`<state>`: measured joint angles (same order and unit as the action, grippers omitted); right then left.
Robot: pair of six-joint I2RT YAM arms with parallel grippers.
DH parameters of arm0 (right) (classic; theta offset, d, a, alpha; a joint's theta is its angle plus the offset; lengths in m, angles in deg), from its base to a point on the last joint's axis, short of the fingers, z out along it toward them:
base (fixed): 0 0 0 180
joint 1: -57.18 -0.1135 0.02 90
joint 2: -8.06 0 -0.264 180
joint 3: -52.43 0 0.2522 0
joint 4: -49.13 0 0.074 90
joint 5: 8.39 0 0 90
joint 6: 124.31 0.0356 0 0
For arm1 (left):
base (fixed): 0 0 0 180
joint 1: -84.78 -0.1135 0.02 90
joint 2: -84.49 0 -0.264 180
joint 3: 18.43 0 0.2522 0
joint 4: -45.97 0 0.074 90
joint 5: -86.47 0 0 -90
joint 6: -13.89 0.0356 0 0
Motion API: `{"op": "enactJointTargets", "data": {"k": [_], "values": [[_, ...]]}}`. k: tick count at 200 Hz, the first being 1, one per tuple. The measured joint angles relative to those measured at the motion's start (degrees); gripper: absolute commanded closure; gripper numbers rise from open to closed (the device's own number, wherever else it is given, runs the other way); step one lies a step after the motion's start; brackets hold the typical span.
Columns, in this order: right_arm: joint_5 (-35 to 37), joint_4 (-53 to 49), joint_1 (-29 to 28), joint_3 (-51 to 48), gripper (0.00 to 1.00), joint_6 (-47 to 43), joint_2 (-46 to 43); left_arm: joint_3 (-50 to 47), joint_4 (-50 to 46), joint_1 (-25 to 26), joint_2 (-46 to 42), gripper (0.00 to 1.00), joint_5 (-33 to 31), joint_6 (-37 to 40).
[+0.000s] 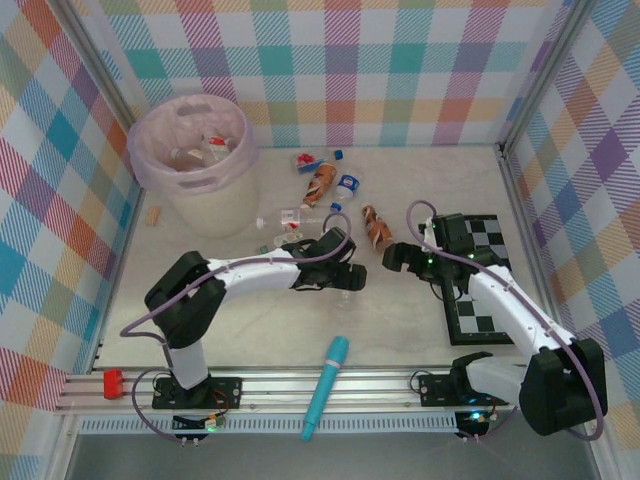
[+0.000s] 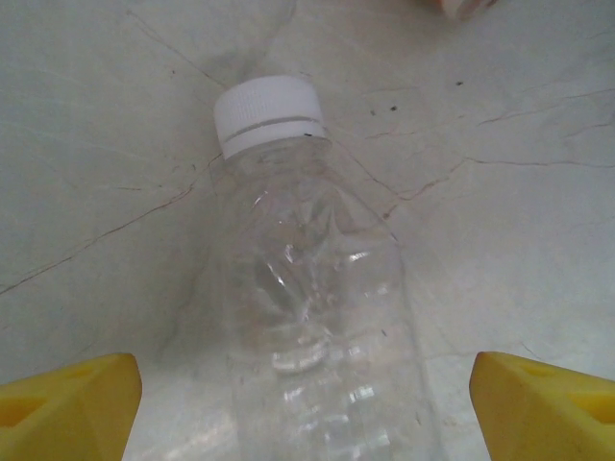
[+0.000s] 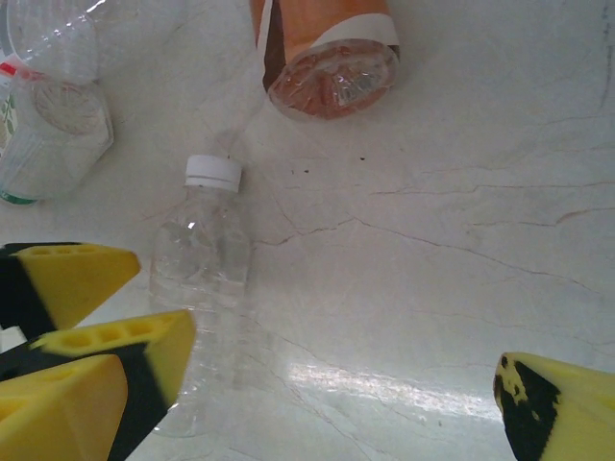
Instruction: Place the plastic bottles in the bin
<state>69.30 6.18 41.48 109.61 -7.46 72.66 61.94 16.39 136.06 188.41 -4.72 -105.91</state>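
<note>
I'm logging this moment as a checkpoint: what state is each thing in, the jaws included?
Left gripper: jaws open, straddling the clear bottle, not touching it.
Clear bottle: capped, lying flat, not gripped.
Right gripper: jaws open, empty.
Bin: upright, holds a few bottles.
Brown bottle: lying on its side.

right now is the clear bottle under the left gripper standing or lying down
Lying down: the clear bottle rests lengthwise on the table, white cap on, in the left wrist view.
</note>
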Motion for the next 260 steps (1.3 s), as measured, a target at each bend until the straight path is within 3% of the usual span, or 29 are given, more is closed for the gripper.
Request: {"op": "enactJointTargets", "data": {"k": [34, 124, 193, 237, 260], "values": [[1.7, 0.0, 0.1, -0.5, 0.02, 0.2, -3.0, 1.5, 1.2, 0.2, 4.2, 0.19, -1.5, -0.8], [2.3, 0.0, 0.4, -0.5, 0.02, 0.9, -2.0, 4.6, -1.4, 0.8, 6.4, 0.58, -4.4, 0.3], [2.3, 0.3, 0.4, -0.5, 0.01, 1.0, -0.7, 8.2, -9.1, 0.8, 1.6, 0.57, -5.8, 3.8], [2.2, 0.9, 0.4, -0.5, 0.01, 1.0, -0.8, 18.9, -16.3, -0.5, -3.2, 0.57, -6.6, 10.3], [2.3, 0.9, 0.4, -0.6, 0.02, 1.0, -1.4, 23.8, -19.7, -3.7, -6.3, 0.57, -6.6, 14.3]]}}
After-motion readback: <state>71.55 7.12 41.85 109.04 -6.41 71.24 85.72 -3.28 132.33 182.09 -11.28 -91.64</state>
